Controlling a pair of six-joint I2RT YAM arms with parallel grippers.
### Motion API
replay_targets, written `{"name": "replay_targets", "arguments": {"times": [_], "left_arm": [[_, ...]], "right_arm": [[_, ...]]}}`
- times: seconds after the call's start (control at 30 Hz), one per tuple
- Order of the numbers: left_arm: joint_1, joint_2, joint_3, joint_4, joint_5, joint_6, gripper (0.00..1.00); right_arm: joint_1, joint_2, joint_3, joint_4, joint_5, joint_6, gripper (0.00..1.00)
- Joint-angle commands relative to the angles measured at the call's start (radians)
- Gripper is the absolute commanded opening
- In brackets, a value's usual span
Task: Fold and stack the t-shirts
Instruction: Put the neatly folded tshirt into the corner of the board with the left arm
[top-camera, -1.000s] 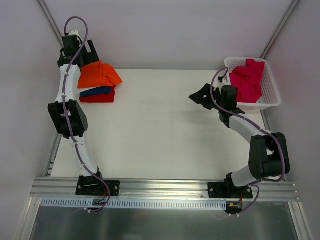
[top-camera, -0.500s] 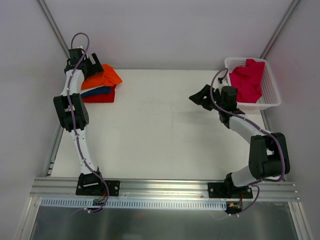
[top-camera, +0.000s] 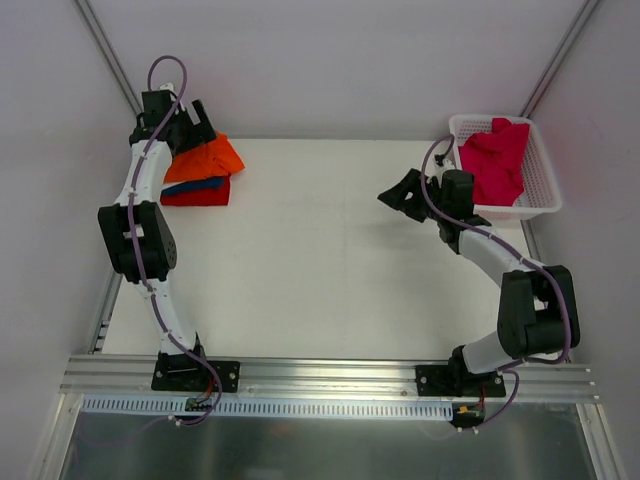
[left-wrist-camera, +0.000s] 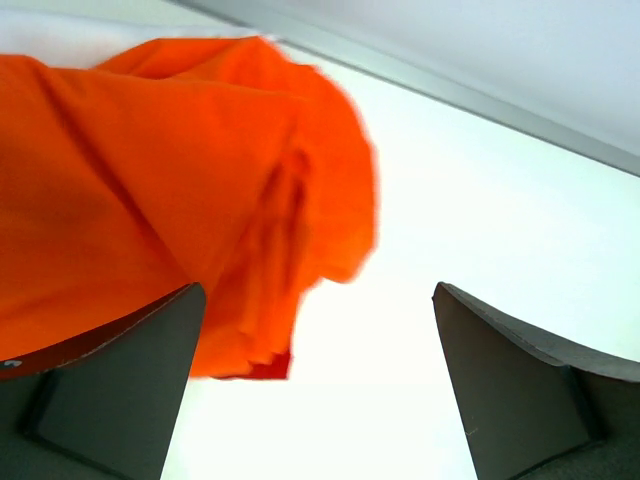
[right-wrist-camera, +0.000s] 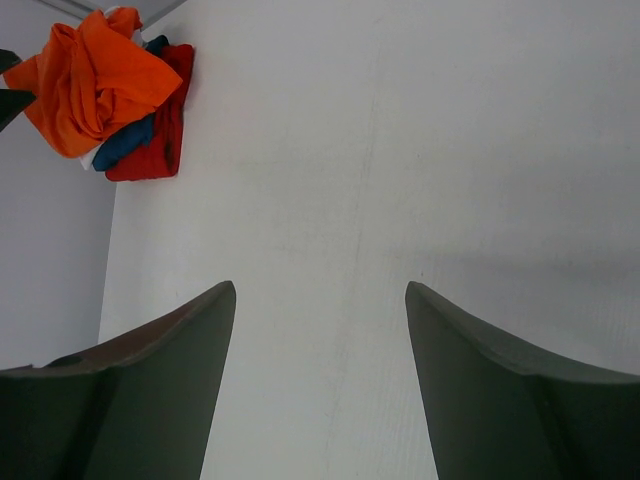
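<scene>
A stack of t-shirts lies at the table's back left: the orange t-shirt (top-camera: 208, 158) on top, a dark blue one (top-camera: 205, 183) under it and a red one (top-camera: 197, 195) at the bottom. My left gripper (top-camera: 192, 131) is open and empty above the stack's back-left edge. In the left wrist view the orange t-shirt (left-wrist-camera: 150, 180) lies beyond the left finger of my left gripper (left-wrist-camera: 318, 292). My right gripper (top-camera: 400, 190) is open and empty above the table, left of the basket. A crimson-pink t-shirt (top-camera: 495, 160) lies bunched in the basket. The right wrist view shows the stack (right-wrist-camera: 100, 85) far off.
The white plastic lattice basket (top-camera: 540, 190) stands at the back right corner, right beside my right forearm. White walls close the back and sides. The white table surface (top-camera: 320, 260) lies between the stack and the basket. A metal rail runs along the near edge.
My left gripper has swung right and nearer, from behind the stack onto its back-left edge. The orange t-shirt lies much as before. The right arm has not moved.
</scene>
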Motion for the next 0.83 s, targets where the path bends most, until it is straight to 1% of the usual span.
{"name": "replay_targets", "arguments": {"times": [0.0,0.13,0.23,0.27,0.47,0.63,0.77,0.8], "left_arm": [[-0.055,-0.175,-0.047,-0.006,-0.029,-0.008,0.99],[-0.118,-0.261,-0.107,0.011,-0.037,-0.023,0.99],[-0.135,-0.324,-0.163,0.029,-0.031,-0.037,0.99],[-0.179,-0.338,-0.176,0.034,-0.026,-0.039,0.99],[-0.276,-0.419,-0.282,0.069,-0.022,-0.057,0.99],[-0.324,-0.467,-0.341,0.103,-0.019,-0.066,0.99],[-0.350,-0.502,-0.403,0.134,-0.008,-0.070,0.99],[-0.359,-0.508,-0.415,0.143,0.000,-0.068,0.99]], "right_arm": [[0.008,-0.037,0.083,-0.057,-0.012,-0.043,0.73],[0.008,-0.055,0.102,-0.112,0.020,-0.049,0.74],[0.009,-0.066,0.106,-0.140,0.028,-0.057,0.74],[0.011,-0.069,0.103,-0.142,0.028,-0.057,0.74],[0.009,-0.092,0.091,-0.166,0.055,-0.055,0.75],[0.012,-0.110,0.093,-0.206,0.081,-0.071,0.75],[0.017,-0.113,0.109,-0.241,0.100,-0.092,0.71],[0.018,-0.117,0.111,-0.244,0.104,-0.095,0.72]]}}
